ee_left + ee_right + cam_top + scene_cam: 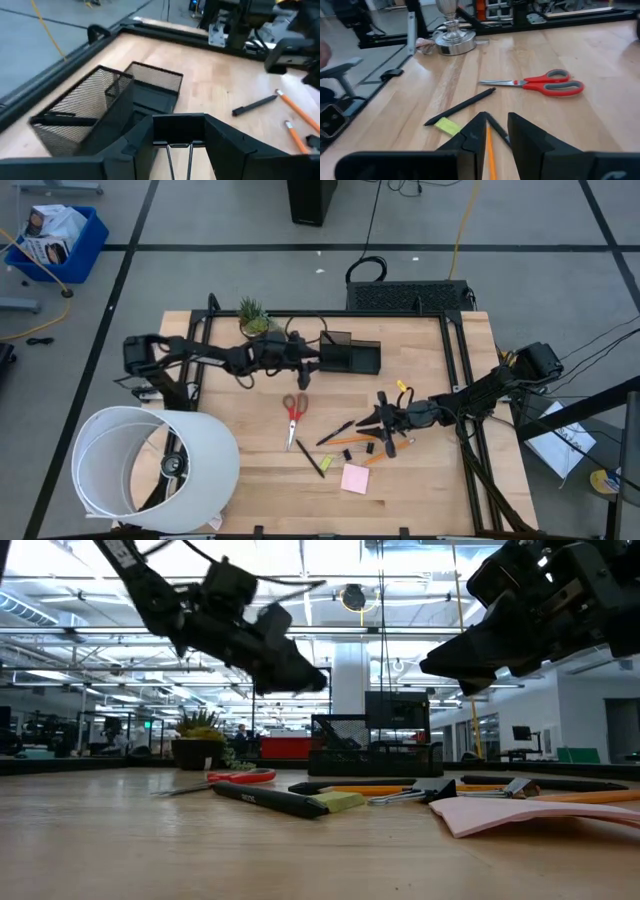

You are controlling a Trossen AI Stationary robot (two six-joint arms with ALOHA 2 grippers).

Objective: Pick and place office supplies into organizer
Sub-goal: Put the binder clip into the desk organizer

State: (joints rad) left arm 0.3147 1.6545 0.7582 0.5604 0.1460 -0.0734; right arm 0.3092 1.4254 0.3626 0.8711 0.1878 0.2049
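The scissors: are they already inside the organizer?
No, the red-handled scissors lie flat on the wooden table, apart from the black mesh organizer farther back.

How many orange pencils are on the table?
2. The first pencil lies mid-table, right of the red scissors. The second pencil lies beside the pink sticky pad. The arms may hide more.

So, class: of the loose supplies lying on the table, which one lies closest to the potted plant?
The red-handled scissors. They lie apart on the plant's side of the table, while the pens, pencils and pink sticky pad cluster farther away.
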